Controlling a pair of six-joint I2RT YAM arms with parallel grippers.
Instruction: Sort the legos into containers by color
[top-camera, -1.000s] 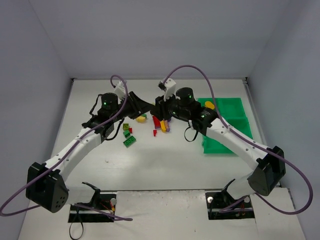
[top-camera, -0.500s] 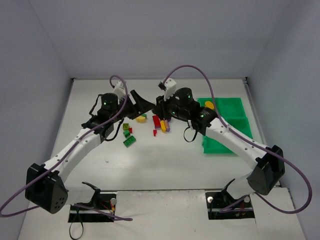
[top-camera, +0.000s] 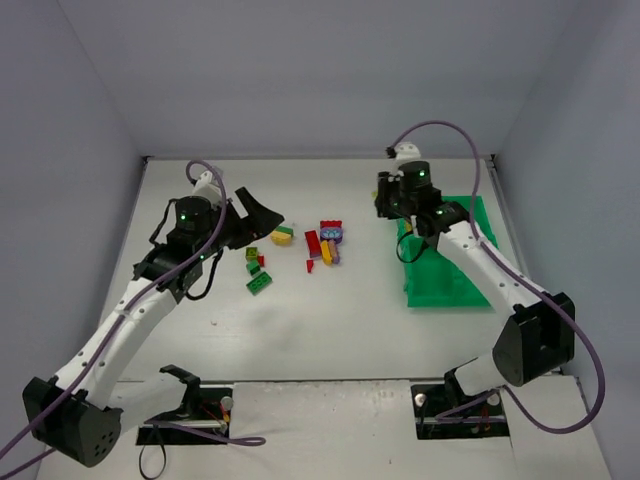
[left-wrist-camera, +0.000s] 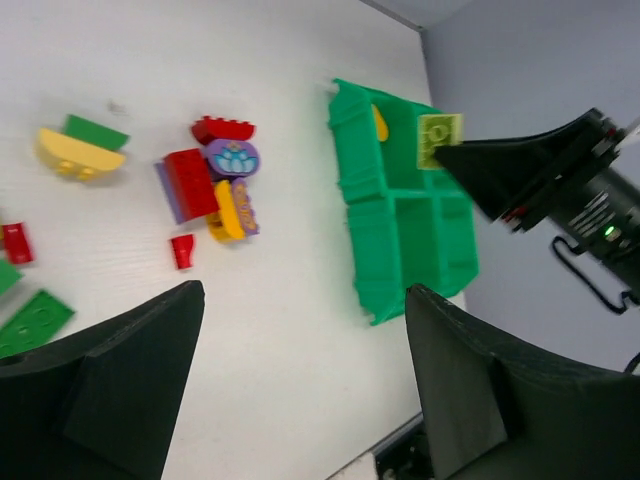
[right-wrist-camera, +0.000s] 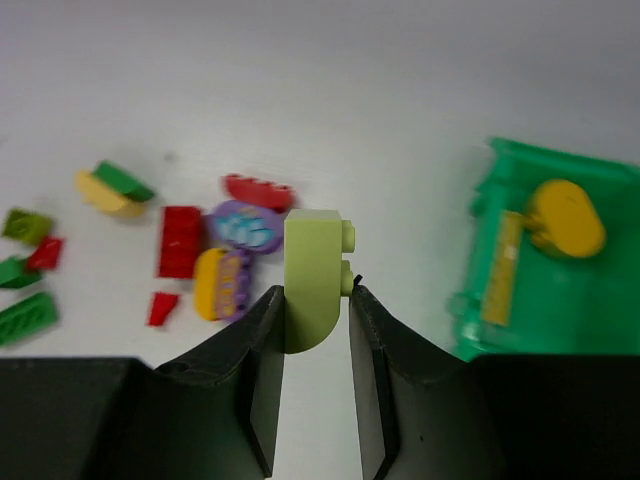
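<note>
Legos lie in three places, and one of them, a pale green brick, is pinched by its flat sides between the two fingers of the right gripper. Its studs point right in the wrist view. In the top view that gripper is at the far left corner of the green tray, which lies on the right part of the table. The left wrist view shows the brick over the tray's far end. One rounded yellow piece lies in the tray's far left compartment; the other compartments that show are bare green.

Left of the tray, well apart from it, the loose bricks lie in a cluster. A red block touches a purple disc, with a red arch just beyond the disc. A yellow and purple piece lies on the disc's near side, and a small red chip lies near it.

Further left, a yellow half-round with a green plate on it lies alone. On its near side are more green bricks and a small red one.

The left gripper hangs over the table to the left of the cluster, jaws spread wide with nothing between them.
</note>
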